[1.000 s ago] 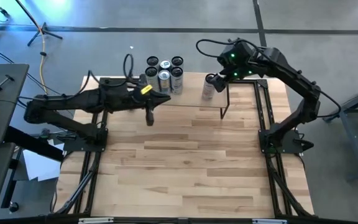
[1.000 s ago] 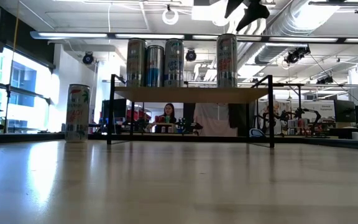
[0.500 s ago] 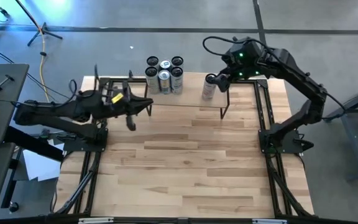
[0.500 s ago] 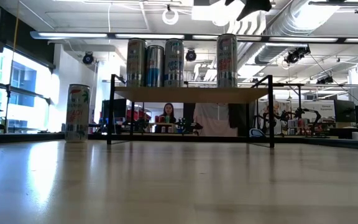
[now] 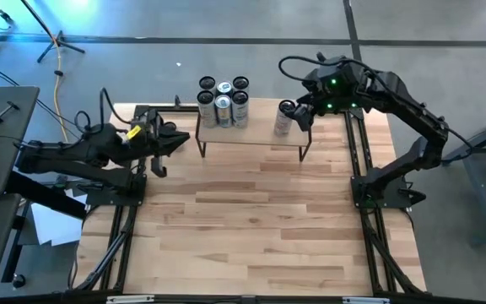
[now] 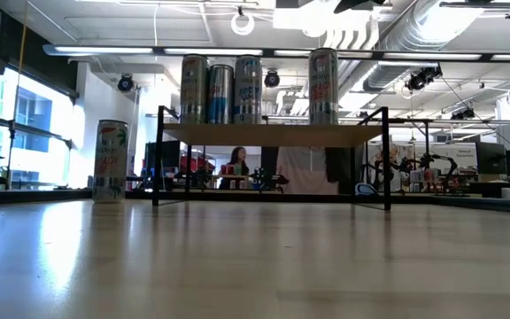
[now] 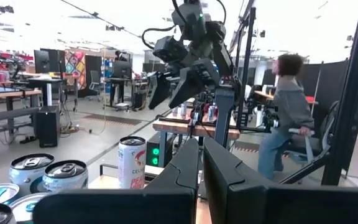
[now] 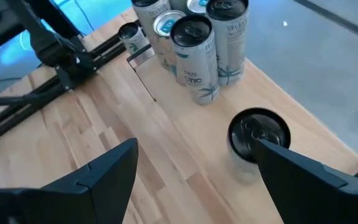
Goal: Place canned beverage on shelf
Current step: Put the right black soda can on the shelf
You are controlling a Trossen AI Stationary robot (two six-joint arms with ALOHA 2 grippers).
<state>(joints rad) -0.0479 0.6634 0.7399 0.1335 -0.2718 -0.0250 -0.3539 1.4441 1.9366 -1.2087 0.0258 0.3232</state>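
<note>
On the bench, the shelf carries a cluster of cans at one end and 1 lone can near the other. The right pincer hovers empty and wide open just beside that can; best lift clear without nudging it. The left pincer is closed, empty, drawing back toward its side.

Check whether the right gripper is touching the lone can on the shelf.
Apart. In the right wrist view the open right gripper hangs above the lone can on the shelf, fingers spread clear of it.
</note>
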